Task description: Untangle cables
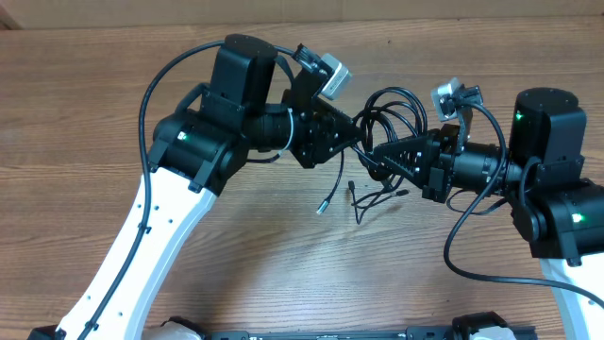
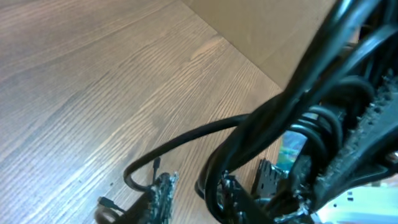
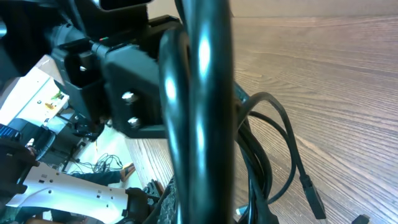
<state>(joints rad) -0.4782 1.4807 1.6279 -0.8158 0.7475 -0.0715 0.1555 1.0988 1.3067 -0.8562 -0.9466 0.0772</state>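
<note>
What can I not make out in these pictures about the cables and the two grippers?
How the cables cross: overhead view, strands too thin, partly under both grippers.
Left gripper grip: left wrist view, blurred cables cover the jaws, lower edge cuts the fingers.
Right gripper fingertips: right wrist view, a blurred cable near the lens hides them.
</note>
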